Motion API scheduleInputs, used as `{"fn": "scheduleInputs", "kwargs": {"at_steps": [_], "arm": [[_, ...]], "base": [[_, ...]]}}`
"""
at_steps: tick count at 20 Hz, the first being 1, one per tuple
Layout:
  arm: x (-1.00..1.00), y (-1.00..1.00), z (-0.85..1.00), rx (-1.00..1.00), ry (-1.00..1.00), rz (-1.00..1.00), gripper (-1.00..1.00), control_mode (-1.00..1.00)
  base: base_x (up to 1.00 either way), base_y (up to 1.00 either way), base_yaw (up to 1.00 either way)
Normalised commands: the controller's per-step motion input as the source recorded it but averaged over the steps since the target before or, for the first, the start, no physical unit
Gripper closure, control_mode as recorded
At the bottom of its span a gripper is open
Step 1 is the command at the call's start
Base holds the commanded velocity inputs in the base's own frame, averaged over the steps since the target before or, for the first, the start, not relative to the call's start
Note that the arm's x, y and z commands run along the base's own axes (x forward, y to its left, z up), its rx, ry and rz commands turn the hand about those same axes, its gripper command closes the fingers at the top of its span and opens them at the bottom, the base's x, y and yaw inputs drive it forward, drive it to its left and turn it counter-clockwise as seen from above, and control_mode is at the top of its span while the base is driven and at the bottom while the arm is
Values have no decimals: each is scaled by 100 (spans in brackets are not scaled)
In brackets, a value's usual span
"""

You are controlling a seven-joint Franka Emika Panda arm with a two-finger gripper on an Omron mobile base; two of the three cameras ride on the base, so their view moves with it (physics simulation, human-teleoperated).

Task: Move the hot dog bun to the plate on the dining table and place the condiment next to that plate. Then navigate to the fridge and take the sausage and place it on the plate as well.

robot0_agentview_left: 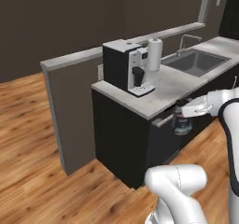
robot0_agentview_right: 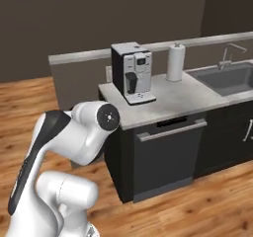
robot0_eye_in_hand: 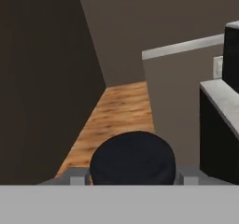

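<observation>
My gripper point(robot0_agentview_left: 180, 114) is shut on the condiment point(robot0_agentview_left: 181, 125), a small clear jar with a dark label. It hangs from the hand at the right of the left base view, level with the counter's front edge. The hand view looks down on the jar's dark lid point(robot0_eye_in_hand: 133, 155), with my gripper point(robot0_eye_in_hand: 133, 176) closed on either side of it. The hot dog bun, plate, dining table, fridge and sausage are out of view.
A marble counter point(robot0_agentview_left: 163, 90) on black cabinets carries a coffee machine point(robot0_agentview_left: 128, 66), a paper towel roll point(robot0_agentview_left: 154, 54) and a sink point(robot0_agentview_left: 196, 62). A dishwasher front point(robot0_agentview_right: 168, 154) faces me. A grey half wall point(robot0_agentview_left: 70, 111) stands to the left, with wood floor point(robot0_agentview_left: 32, 162) around it.
</observation>
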Motion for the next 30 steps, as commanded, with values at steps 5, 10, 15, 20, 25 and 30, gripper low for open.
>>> {"fn": "scheduleInputs", "kwargs": {"at_steps": [5, 10, 15, 20, 25, 30], "arm": [[0, 0, 0, 0, 0, 0, 100, 100], [0, 0, 0, 0, 0, 0, 100, 100], [0, 0, 0, 0, 0, 0, 100, 100], [0, 0, 0, 0, 0, 0, 100, 100], [0, 0, 0, 0, 0, 0, 100, 100], [0, 0, 0, 0, 0, 0, 100, 100]], "base": [[16, 100, -29], [17, 100, -32], [11, 100, -31], [7, 100, -29], [14, 100, -28], [24, 100, -28]]}}
